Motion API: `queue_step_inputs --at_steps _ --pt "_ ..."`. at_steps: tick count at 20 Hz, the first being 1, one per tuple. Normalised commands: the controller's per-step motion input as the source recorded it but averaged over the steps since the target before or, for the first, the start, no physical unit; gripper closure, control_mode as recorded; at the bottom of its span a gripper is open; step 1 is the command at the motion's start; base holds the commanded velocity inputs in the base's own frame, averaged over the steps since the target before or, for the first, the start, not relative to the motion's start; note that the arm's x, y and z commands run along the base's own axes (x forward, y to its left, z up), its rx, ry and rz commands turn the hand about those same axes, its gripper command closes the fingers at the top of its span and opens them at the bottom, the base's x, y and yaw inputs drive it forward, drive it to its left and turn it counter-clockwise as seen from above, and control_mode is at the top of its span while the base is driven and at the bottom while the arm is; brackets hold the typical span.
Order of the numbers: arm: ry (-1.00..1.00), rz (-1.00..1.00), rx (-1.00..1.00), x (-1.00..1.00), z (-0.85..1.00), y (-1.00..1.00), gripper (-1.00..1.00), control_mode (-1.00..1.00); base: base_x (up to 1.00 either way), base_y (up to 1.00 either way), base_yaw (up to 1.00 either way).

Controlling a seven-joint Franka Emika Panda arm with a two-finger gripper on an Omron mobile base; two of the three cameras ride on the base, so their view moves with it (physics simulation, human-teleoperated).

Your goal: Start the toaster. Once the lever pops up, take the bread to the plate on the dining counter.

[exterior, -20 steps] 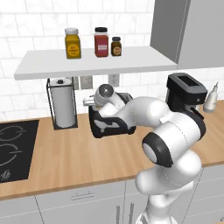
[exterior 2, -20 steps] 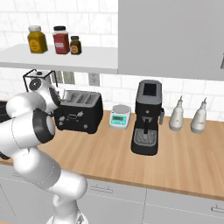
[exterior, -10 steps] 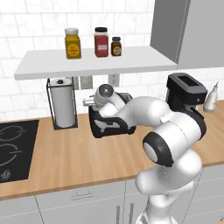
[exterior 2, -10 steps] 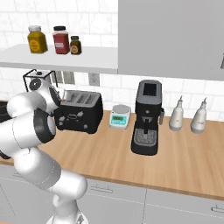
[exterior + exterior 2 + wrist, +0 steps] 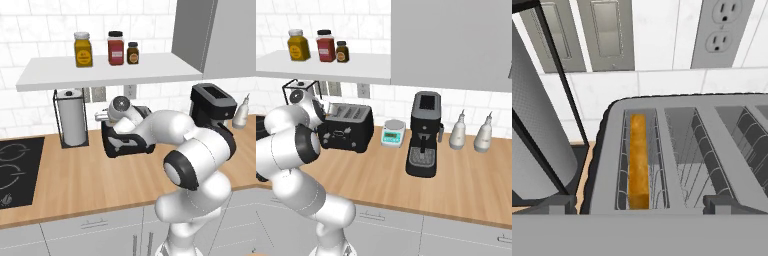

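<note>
Wooden table point(image 5: 85, 180) carries everything, and the toaster point(image 5: 348, 131) serves as the landmark, standing toward the back by the tiled wall. Right of the toaster, seen from the right base camera, sits a small scale point(image 5: 393, 133), then the taller coffee machine point(image 5: 424, 135), then two pale bottles point(image 5: 458, 131). Left of the toaster stands a paper towel roll point(image 5: 72, 118) in a wire holder. Above the toaster a white shelf point(image 5: 110, 72) holds three jars point(image 5: 115, 48). The white arm point(image 5: 195, 165) reaches over the toaster's top. Its jaws point(image 5: 639, 206) stand spread wide above the leftmost slot, holding nothing. The bread point(image 5: 638, 160) sits down inside that slot, its golden crust edge showing.
</note>
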Motion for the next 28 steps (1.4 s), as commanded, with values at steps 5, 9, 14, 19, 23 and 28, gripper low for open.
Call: queue_step_inputs --at_steps 5,9,14,19,23,28 --pt "0.0 0.0 0.0 0.0 0.0 0.0 -1.0 -1.0 0.0 0.0 0.0" --pt "0.0 0.0 0.0 0.0 0.0 0.0 -1.0 -1.0 0.0 0.0 0.0" --pt "0.0 0.0 0.0 0.0 0.0 0.0 -1.0 -1.0 0.0 0.0 0.0" --pt "0.0 0.0 0.0 0.0 0.0 0.0 -1.0 -1.0 0.0 0.0 0.0" --pt "0.0 0.0 0.0 0.0 0.0 0.0 -1.0 -1.0 0.0 0.0 0.0" --pt "0.0 0.0 0.0 0.0 0.0 0.0 -1.0 -1.0 0.0 0.0 0.0"
